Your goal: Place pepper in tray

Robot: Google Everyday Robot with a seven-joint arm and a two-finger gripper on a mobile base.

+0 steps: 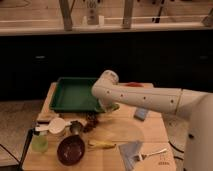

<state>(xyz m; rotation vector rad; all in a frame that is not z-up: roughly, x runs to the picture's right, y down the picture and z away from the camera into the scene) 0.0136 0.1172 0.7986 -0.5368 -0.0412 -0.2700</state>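
Single camera view of the wooden table [150, 134]. The white arm [145, 97] reaches in from the right, and its gripper [109, 106] hangs low at the front right corner of the green tray [56, 99], mostly hidden under the arm. The gripper is partly open, but whether it holds anything cannot be told. A small greenish shape at the gripper, just outside the tray's rim, is probably the pepper [115, 106]. The visible tray floor is bare, so the placement is judged not yet done. What remains is carrying the pepper over the rim and releasing it. The dark-red bowl [71, 149], yellow banana-like item [102, 145] and grape bunch [91, 122] lie nearer the camera.
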